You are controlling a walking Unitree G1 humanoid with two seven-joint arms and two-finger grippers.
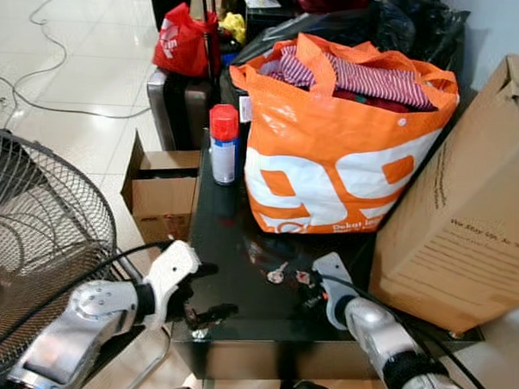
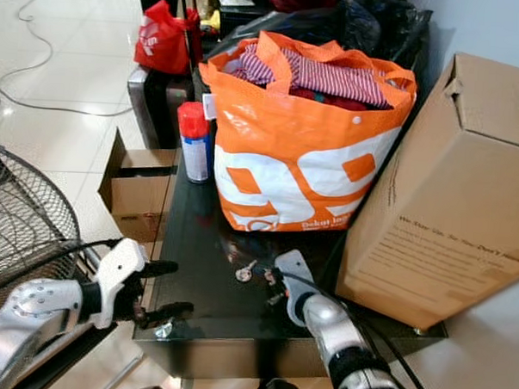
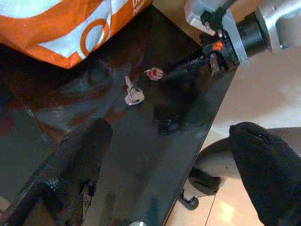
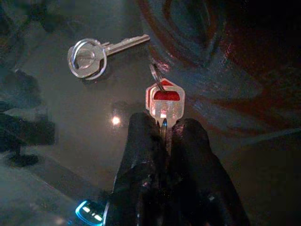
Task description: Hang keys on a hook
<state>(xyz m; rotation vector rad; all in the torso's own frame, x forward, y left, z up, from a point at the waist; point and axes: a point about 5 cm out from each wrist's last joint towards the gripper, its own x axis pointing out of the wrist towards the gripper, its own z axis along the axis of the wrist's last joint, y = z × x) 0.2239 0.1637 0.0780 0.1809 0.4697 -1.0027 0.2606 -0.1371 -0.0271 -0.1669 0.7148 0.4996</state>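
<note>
While its two black fingers are pinched together, the right gripper [image 4: 165,129] clamps the red-headed key [image 4: 165,104] low over the black glass table [image 1: 239,271]. Just beside lies a silver key [image 4: 96,54]. Near the table's front edge, the left gripper [image 1: 210,289] hangs spread wide, holding nothing.

A glossy black desk [image 1: 239,271] is seen on a pale tiled floor [image 1: 84,58], where daylight is reflected and a thin cable [image 1: 43,30] is trailed. An orange shopping bag [image 1: 339,155] full of clothes is stood at the desk's far edge, with a red-capped spray can [image 1: 223,144] beside it. A large cardboard box [image 1: 465,212] is set at the right edge, and a wire fan guard [image 1: 34,236] is seen beyond the left edge.
</note>
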